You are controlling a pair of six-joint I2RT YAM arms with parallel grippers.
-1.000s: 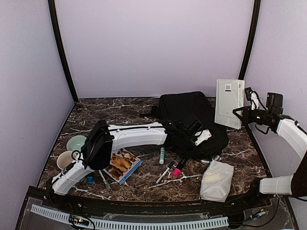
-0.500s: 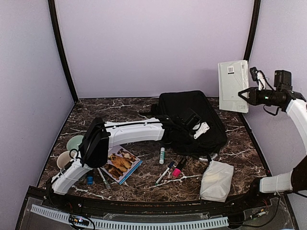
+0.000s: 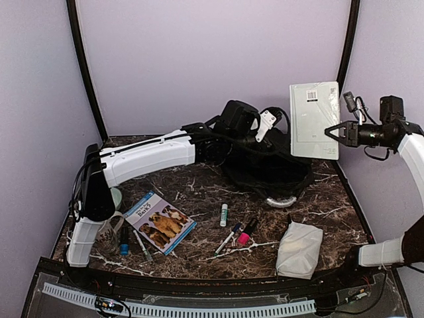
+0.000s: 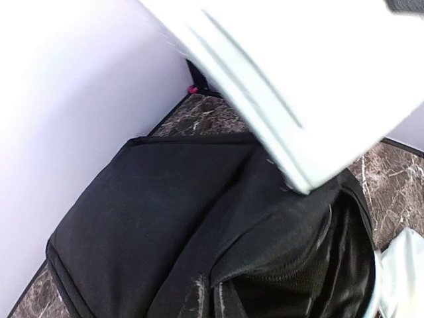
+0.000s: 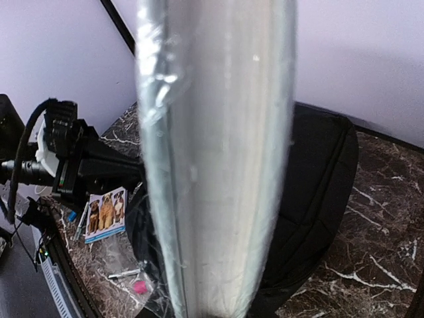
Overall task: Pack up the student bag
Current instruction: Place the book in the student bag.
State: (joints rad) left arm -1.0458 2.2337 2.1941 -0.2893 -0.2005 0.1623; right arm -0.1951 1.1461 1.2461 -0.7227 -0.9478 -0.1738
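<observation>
Your right gripper [image 3: 335,132] has the book [image 3: 314,119] clamped, up just right of the bag [image 3: 275,173]. Your left gripper [image 3: 265,126] looks pinched shut on the bag's top edge, at the back of the table [image 3: 199,192]. Looks like loading: next, tip the book into the mouth.

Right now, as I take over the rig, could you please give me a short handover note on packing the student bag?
Left gripper: shut, apparently pinching the upper edge of the student bag and holding its mouth up at the far side of the table.
Right gripper: shut on the white book, upright in the air beside the bag.
Done: bag opened, book lifted.
Left: book into the bag; dog booklet, markers and white pouch lie unpacked on the table.
</observation>
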